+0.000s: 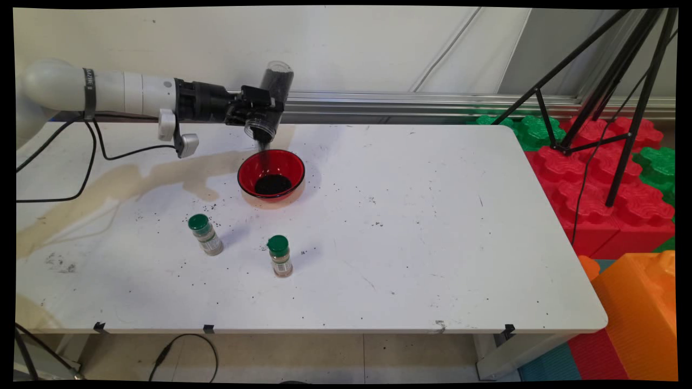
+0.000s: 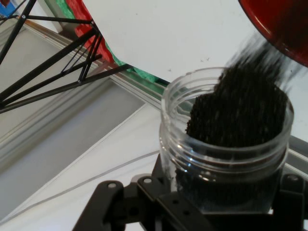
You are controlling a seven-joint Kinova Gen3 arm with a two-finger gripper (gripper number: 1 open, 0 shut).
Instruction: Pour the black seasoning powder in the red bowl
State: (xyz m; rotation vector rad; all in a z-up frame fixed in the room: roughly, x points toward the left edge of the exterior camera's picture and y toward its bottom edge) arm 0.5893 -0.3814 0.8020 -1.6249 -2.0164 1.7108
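I am working over the white table [image 1: 432,227], a broad flat top with rounded corners, scuffed, stained tan at the left of the frame and peppered with dark specks. Beyond its right edge, red, green and orange interlocking foam blocks [image 1: 594,178] are stacked on the floor, with a black tripod [image 1: 621,108] standing over them.

My gripper [image 1: 258,114] is sitting at upper left of the main view, jaws clamped across a clear plastic jar [image 1: 270,102] with a threaded neck. I am holding the jar tipped mouth-down, and dark granules [image 2: 240,115] are streaming from it.

Directly below the mouth, a round, glossy red bowl [image 1: 271,174] is sitting on the table with a dark heap collecting in its bottom.

Lower in the frame, well apart from the bowl, two small spice bottles are standing with green caps: one at left [image 1: 205,234], tilted, one at right [image 1: 280,255], closer to upright.

Risks, as I judge them:
- The stream is landing near the bowl's far rim; a small drift of my wrist would put granules on the table, where many specks are already lying.
- The jar's wall is smooth; a loose grip at this tilt could let it slip into the bowl.
- Steeper tilting could dump the granules at once and splash them over the rim.
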